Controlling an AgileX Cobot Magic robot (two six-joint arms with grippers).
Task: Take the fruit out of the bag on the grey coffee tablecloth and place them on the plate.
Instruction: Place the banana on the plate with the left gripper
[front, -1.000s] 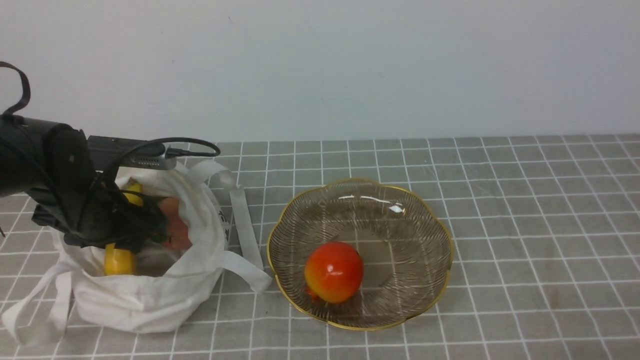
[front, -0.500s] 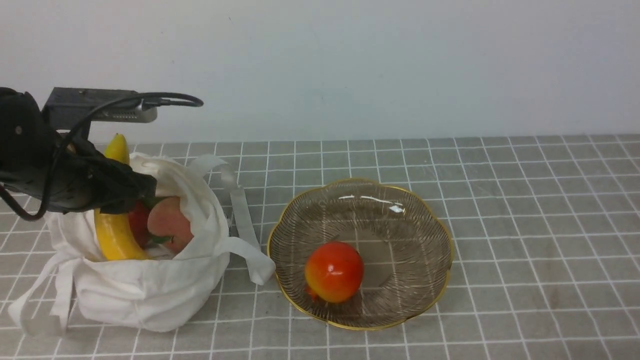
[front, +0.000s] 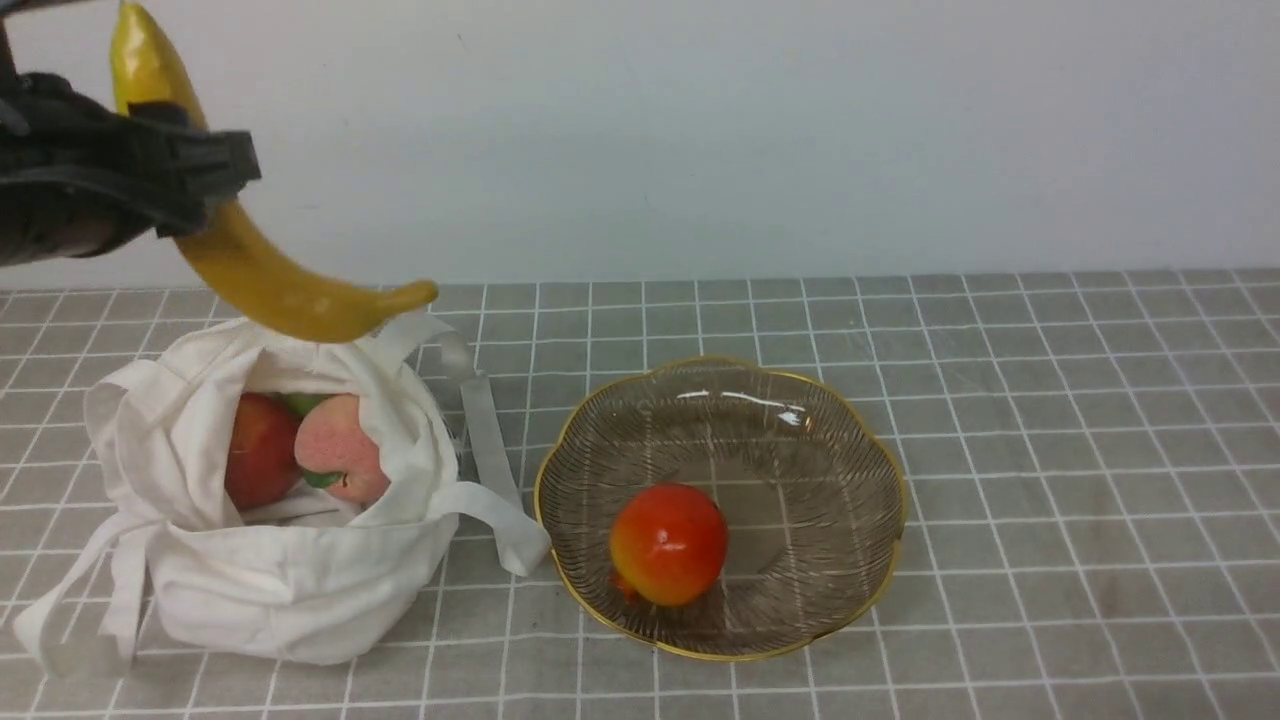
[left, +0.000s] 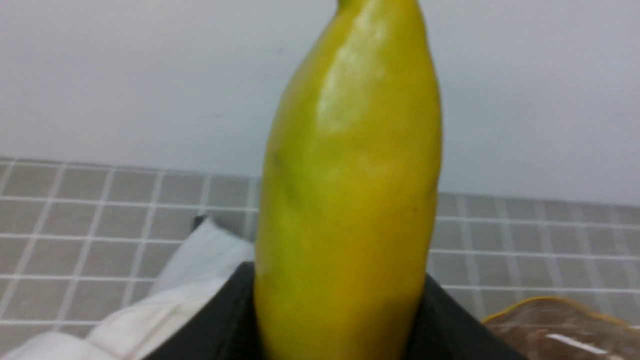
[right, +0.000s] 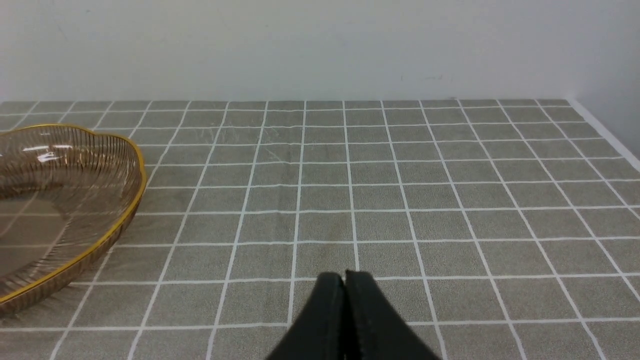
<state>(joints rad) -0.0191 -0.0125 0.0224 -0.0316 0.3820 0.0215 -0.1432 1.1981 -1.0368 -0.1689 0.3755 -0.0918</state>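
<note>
— Currently held?
— Banana (front: 285, 295), one, yellow: clamped in left gripper (front: 195, 165), above white cloth tote (front: 290, 590). Right gripper (right: 345, 280): fingertips together.
— Ribbed glass dish (front: 830, 520)?
— Red-orange ball (front: 668, 545), one, inside.

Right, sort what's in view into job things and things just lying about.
Job:
- banana, in the left gripper
- apple
- peach
- red-orange fruit
- bag
- plate
- tablecloth

Lying about:
- nothing I can see
</note>
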